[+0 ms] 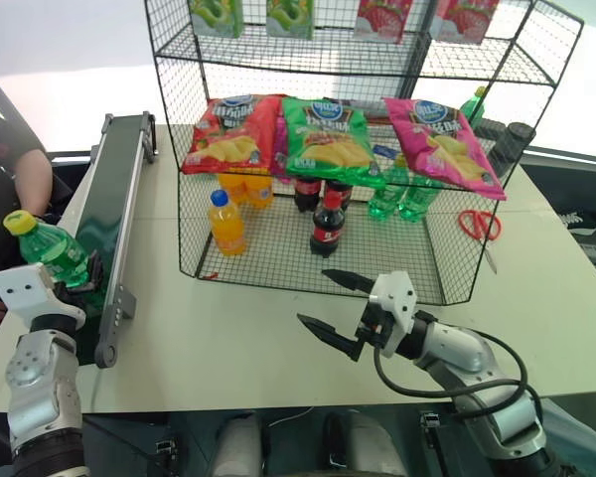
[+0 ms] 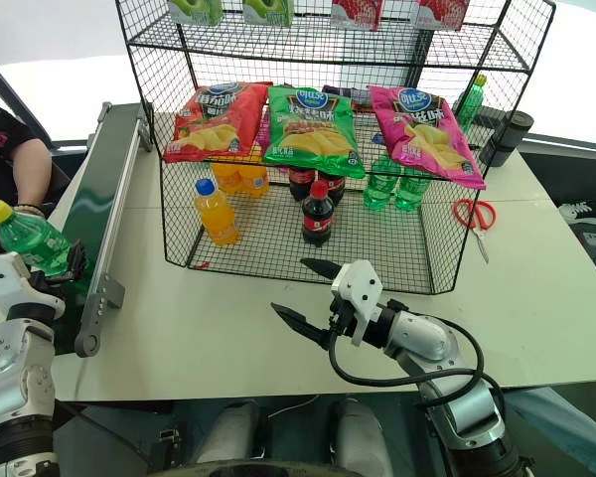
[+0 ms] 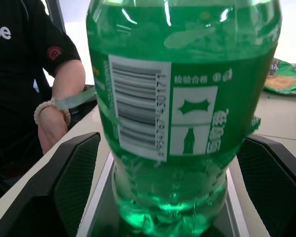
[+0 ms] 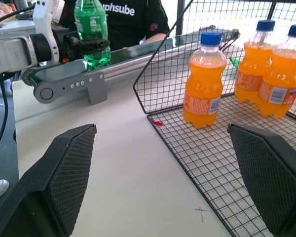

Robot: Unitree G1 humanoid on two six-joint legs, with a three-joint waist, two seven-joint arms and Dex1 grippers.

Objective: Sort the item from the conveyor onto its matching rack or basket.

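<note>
- i see the bottle [image 1: 50,250] at the near end of the belt [image 1: 109,214], its long axis close to upright but leaning, yellow cap tipped up and toward my left, base down on the belt.
- my left gripper [image 1: 87,276] sits around its lower body; in the left wrist view the two black fingers [image 3: 71,182] flank the bottle [image 3: 180,98] with a slim gap each side, so i cannot tell whether they actually grip it.
- the bottle is clear green ribbed plastic with a glossy label showing a barcode; its cap and top are cut off in the wrist view.
- the belt is smooth dark green between grey metal rails.
- my right gripper [image 1: 333,308] hangs spread wide and empty over the pale table [image 1: 238,338], just before the rack [image 1: 397,268].
- the rack is black wire grid; its low basket holds orange bottles [image 1: 226,224], cola bottles [image 1: 327,225] and green bottles partly hidden behind chip bags [image 1: 330,139].
- red scissors [image 1: 480,227] lie beside the rack.
- a person [image 3: 34,89] in a black shirt stands past the belt, mostly cut off.
</note>
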